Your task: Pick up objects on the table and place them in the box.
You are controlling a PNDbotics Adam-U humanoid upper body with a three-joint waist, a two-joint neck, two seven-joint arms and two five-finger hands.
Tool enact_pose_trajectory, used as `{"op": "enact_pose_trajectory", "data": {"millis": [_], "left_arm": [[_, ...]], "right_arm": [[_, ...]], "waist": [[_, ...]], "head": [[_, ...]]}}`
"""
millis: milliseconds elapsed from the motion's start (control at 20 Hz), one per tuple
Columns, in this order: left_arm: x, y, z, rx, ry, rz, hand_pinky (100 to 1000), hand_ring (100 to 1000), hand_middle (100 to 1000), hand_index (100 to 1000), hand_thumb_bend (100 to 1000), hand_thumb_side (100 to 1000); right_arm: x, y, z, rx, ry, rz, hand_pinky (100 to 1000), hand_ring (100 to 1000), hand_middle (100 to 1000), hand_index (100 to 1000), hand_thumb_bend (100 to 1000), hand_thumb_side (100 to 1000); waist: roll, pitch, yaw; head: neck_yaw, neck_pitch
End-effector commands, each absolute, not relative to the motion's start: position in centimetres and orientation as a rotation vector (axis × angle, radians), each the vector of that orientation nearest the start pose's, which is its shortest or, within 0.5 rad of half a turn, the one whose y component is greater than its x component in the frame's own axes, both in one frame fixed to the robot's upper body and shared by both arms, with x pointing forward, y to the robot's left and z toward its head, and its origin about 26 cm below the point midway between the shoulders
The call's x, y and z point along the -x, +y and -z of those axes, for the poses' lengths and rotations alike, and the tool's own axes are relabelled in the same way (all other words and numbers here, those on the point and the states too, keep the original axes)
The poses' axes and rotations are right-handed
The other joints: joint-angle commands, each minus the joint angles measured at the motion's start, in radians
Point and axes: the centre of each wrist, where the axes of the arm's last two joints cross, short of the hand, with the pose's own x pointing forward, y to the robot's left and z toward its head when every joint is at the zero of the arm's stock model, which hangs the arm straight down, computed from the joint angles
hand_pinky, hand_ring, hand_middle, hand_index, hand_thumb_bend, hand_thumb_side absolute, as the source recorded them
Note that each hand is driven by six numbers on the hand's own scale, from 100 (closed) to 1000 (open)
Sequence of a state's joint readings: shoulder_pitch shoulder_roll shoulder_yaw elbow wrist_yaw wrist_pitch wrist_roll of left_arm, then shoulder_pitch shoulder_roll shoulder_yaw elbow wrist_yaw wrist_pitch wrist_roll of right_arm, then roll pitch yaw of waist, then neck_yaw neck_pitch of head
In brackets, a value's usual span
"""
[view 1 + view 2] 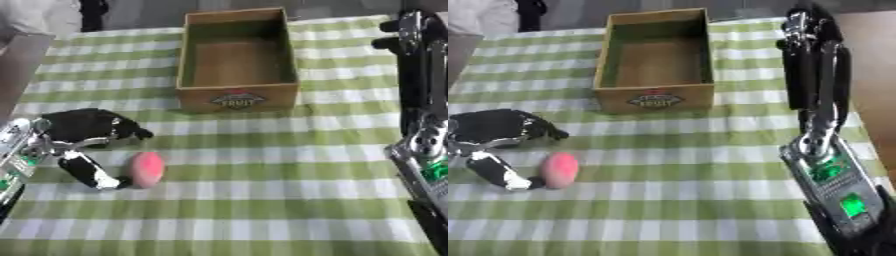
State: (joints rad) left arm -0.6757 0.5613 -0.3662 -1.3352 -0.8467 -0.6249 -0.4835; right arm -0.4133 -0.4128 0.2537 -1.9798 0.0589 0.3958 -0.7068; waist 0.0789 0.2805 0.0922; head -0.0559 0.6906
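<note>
Fingers (96, 127) of the left hand (74, 131) are spread wide, thumb low and the rest arched above, with nothing held. A pink, egg-shaped object (146, 169) lies on the bench (262, 200) just beside the thumb tip, touching it or nearly so. Beyond the fingers, well apart, stands the empty box (237, 59). The right hand (814, 60) hangs above the bench, fingers bent at the tips, holding nothing.

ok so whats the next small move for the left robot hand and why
Probably close the left robot hand around the pink object: its thumb tip already touches it, the fingers are spread above, and the box stands empty.
</note>
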Motion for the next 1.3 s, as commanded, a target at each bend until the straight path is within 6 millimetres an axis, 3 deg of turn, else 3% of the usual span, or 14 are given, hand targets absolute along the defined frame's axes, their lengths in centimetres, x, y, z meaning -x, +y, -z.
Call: {"op": "enact_pose_trajectory", "data": {"millis": [50, 550, 750, 1300], "left_arm": [[-41.5, 25.9, -17.0, 0.501, 1.383, -2.939, 737, 784, 743, 965, 428, 606], [-41.2, 24.7, -17.4, 0.446, 1.392, -2.908, 711, 749, 688, 835, 413, 595], [-41.0, 24.5, -17.4, 0.407, 1.397, -2.909, 690, 725, 672, 813, 375, 552], [-40.8, 23.7, -17.2, 0.264, 1.443, -2.896, 652, 691, 662, 861, 221, 443]], "right_arm": [[-30.1, -20.5, -21.6, 0.706, -2.046, 0.108, 843, 652, 659, 893, 100, 978], [-30.1, -20.5, -21.5, 0.704, -2.041, 0.109, 847, 653, 659, 895, 100, 975], [-30.0, -20.5, -21.4, 0.705, -2.039, 0.112, 848, 653, 659, 895, 100, 976], [-30.0, -20.5, -21.4, 0.709, -2.034, 0.119, 851, 654, 656, 889, 100, 978]], "waist": [[-0.001, -0.017, -0.002], [0.002, -0.017, -0.002], [0.003, -0.018, -0.002], [0.002, -0.017, -0.003]], "head": [[0.003, -0.014], [0.004, -0.014], [0.004, -0.013], [0.006, -0.013]]}}
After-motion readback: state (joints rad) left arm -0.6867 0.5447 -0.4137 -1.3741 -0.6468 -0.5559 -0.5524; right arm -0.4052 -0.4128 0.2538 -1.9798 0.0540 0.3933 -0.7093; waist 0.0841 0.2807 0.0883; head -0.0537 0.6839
